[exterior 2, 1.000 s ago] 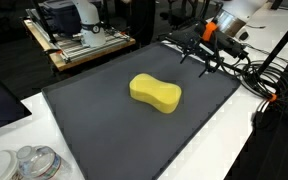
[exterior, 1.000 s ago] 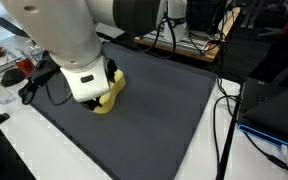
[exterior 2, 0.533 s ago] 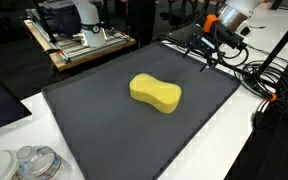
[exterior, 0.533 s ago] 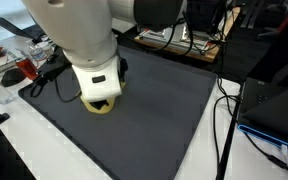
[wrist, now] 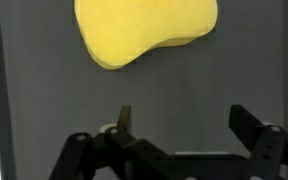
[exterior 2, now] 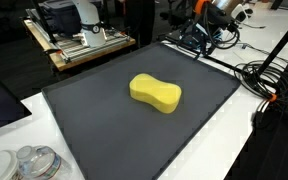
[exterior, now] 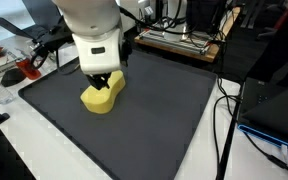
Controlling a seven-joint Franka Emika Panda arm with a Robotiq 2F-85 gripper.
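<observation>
My gripper (wrist: 181,115) hangs with its jaws wide apart and holds nothing, over the mat (exterior 2: 94,125) near one edge. The sponge (exterior 2: 155,92) lies flat mid-mat, clear of the fingers.

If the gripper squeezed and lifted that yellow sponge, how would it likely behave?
The sponge looks like soft foam with rounded lobes and a narrow waist, so it would probably compress under a squeeze and feel light for its size. It lies flat on the mat, so rolling or tipping seems unlikely. Its matte surface suggests little slipping.
</observation>
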